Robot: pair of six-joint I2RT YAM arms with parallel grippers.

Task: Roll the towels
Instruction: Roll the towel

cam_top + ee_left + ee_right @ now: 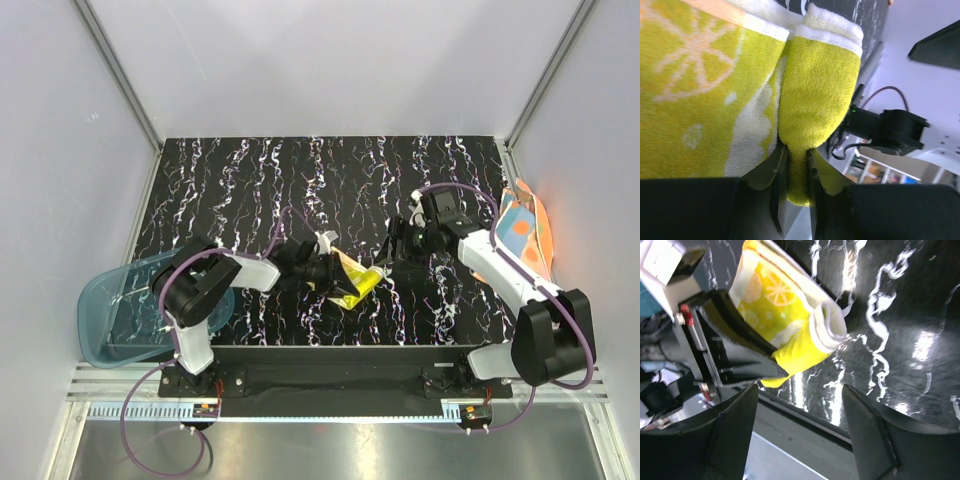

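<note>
centrally, the left gripper [794, 167] was clamped on a fold of the partly rolled yellow towel [358, 283]; the right gripper [397, 250] stood wide, empty, just right of it.

We can read no text, label, brand or number; the ticked strip [140, 411] at the near edge is too small.

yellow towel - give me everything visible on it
The yellow towel is soft terry, bright yellow with pale lemon-slice prints and a white edge. It is partly rolled, layers showing at one end, near the middle of the black marbled table. The left gripper pinches a yellow fold; the open right gripper is clear of it.
</note>
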